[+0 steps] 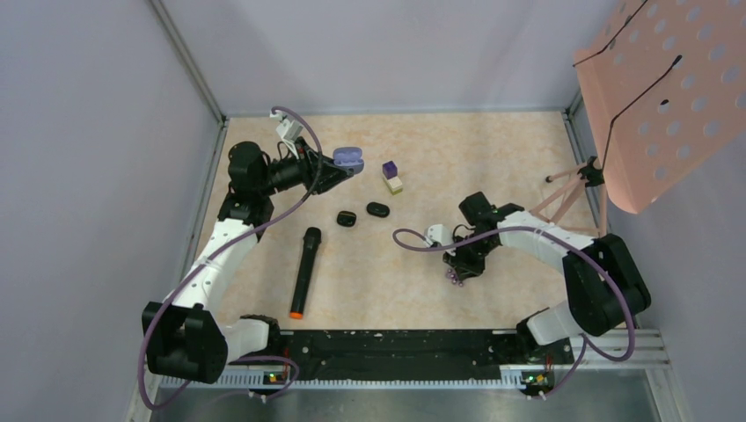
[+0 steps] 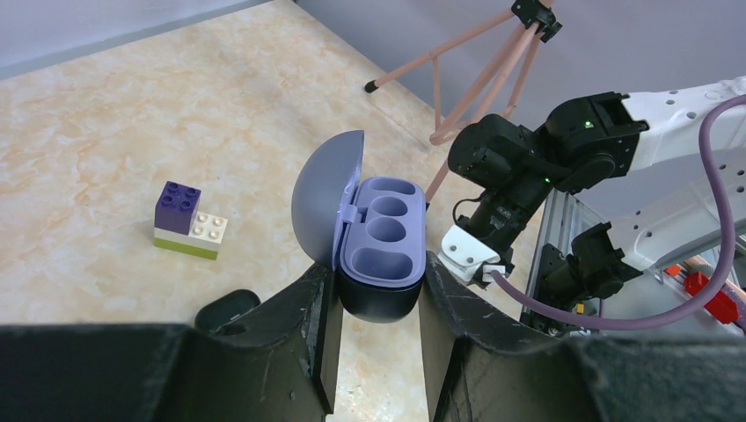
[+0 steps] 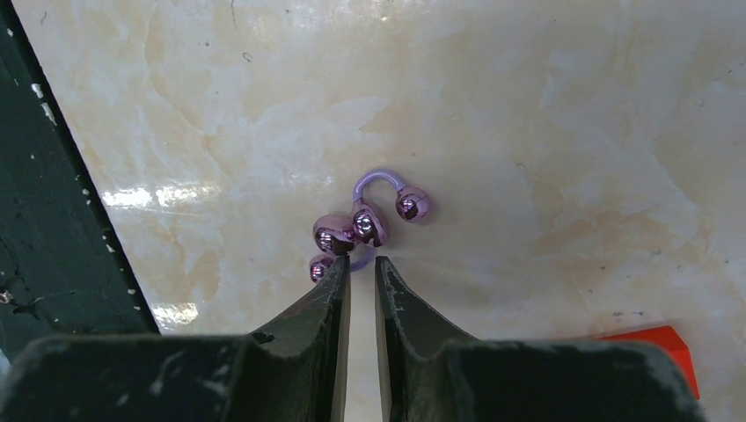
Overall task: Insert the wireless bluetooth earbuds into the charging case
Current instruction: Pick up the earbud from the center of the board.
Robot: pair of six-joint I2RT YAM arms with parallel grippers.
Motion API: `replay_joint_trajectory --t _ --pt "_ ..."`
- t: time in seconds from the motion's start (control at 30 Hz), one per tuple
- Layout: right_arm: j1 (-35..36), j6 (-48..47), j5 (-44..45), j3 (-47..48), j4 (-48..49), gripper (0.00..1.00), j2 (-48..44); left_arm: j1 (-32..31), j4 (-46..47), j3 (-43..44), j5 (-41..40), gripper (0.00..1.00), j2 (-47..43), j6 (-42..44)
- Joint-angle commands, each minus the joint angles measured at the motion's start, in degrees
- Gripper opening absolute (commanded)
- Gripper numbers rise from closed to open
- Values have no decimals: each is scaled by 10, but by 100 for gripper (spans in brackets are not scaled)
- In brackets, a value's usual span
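Down on the bench [image 3: 545, 132], settle the barely parted right jaws, grip untellable, squarely on the thin bridge of the nearer purple earbud [image 3: 332, 236], then lift toward the open charging case [image 2: 382, 255] clamped aloft in the left jaws.

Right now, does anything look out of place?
Yes: the two purple earbuds lie clumped together, touching, at the tips of the right gripper. The left gripper holds the open case tilted, its wells empty.

top: overhead, whole table [image 1: 493, 158] | left wrist: oblique, shares right arm [image 2: 563, 149] | right wrist: close, downward
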Motion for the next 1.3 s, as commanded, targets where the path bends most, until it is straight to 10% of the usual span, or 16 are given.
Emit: replay_joint_trajectory --t 0.0,0.7,0.93,1.27 --pt "-6 -1 -7 5 29 15 6 4 8 26 5 0 -1 5" --pt "22 -2 6 -35 45 17 -25 4 2 26 0 0 1 14" --pt "24 -48 7 -69 51 3 -51 4 2 27 1 0 7 13" --pt "24 57 7 -17 79 0 -225 2 31 27 31 0 32 9"
